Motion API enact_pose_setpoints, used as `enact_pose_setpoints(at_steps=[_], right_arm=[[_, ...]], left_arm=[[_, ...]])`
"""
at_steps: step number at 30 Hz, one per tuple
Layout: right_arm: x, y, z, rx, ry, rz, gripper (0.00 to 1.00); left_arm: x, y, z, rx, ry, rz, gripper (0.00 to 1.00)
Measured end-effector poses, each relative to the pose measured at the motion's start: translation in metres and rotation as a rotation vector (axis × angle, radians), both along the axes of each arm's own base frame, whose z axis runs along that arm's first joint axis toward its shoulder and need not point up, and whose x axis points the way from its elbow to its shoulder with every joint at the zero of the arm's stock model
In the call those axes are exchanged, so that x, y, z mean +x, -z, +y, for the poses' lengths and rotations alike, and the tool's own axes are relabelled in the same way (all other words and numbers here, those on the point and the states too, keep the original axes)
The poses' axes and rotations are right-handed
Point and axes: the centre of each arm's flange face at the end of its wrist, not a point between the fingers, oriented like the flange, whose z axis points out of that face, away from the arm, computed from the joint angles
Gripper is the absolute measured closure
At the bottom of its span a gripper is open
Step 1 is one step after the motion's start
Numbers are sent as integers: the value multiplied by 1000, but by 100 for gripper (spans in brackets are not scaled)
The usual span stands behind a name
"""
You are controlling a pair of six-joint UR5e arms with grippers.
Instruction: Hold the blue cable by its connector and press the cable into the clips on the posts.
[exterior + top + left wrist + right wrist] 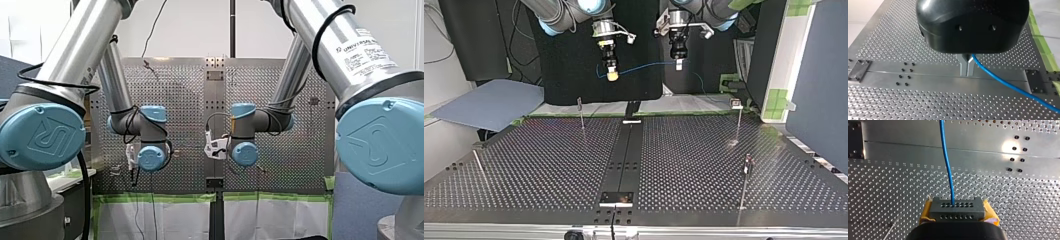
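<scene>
Both grippers hang high above the perforated table (549,165). My right gripper (958,207), with yellow pads (926,211), is shut on a dark grey connector (957,213) with rows of holes. The blue cable (946,157) leaves the connector's face and runs ahead over the table. In the top view this gripper (611,75) is at the left. The cable (644,66) spans from it to my left gripper (678,64). My left gripper's metal fingers (967,72) are shut on the cable (998,80), which trails off beside them.
Thin posts with clips stand on the table: one at the back of the top view's left (580,112), two at its right (739,120) (746,180). A thin post stands at the left edge. A dark centre rail (624,155) runs across.
</scene>
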Motion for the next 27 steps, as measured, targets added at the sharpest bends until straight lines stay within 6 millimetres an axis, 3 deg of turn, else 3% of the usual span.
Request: enact_pose_setpoints(at_steps=[8, 27], right_arm=[[0, 0, 0, 0, 0, 0, 100], [3, 1, 1, -3, -7, 1, 100]], left_arm=[[-12, 19, 5, 36, 7, 52, 100], [-13, 22, 5, 40, 7, 58, 100]])
